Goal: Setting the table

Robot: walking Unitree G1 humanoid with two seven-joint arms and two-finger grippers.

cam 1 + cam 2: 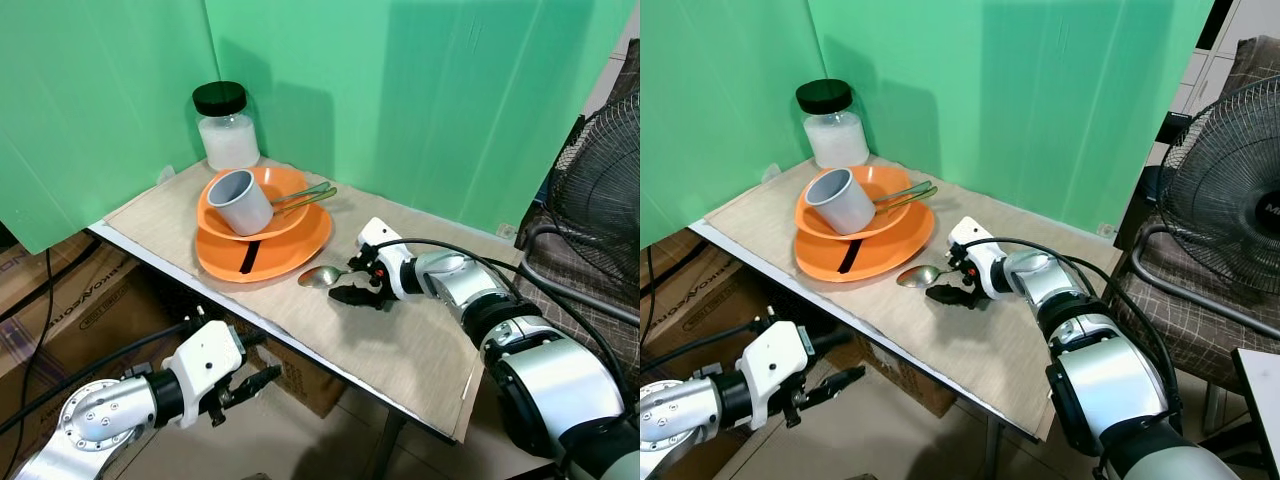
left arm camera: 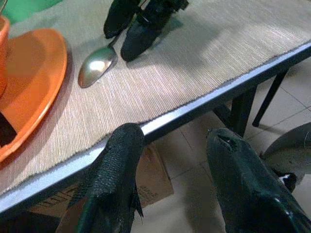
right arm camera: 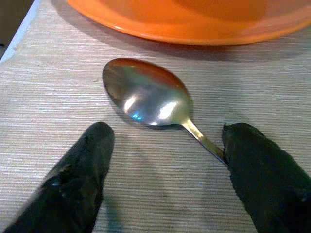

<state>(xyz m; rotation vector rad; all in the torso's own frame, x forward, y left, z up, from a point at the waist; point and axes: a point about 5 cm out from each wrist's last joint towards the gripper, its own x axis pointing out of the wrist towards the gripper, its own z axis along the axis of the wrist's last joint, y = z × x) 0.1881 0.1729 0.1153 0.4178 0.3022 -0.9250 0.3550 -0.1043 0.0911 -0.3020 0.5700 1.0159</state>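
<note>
My table, one corner laid

My table (image 1: 420,350) wears a beige woven mat (image 1: 400,330). Directly on the mat sit an orange plate (image 1: 290,262), a black-lidded jar (image 1: 226,128) at the back corner, and a metal spoon (image 1: 322,276) just beside the plate's near rim.

1. Light was bright and even, and the head views were sharp.
2. The jar (image 1: 226,126) and the right gripper (image 1: 358,283) cast soft shadows.
3. The spoon (image 3: 146,97) showed small glare spots.
4. Fingers (image 2: 112,182) nearest the wrist cameras looked slightly soft.
</note>
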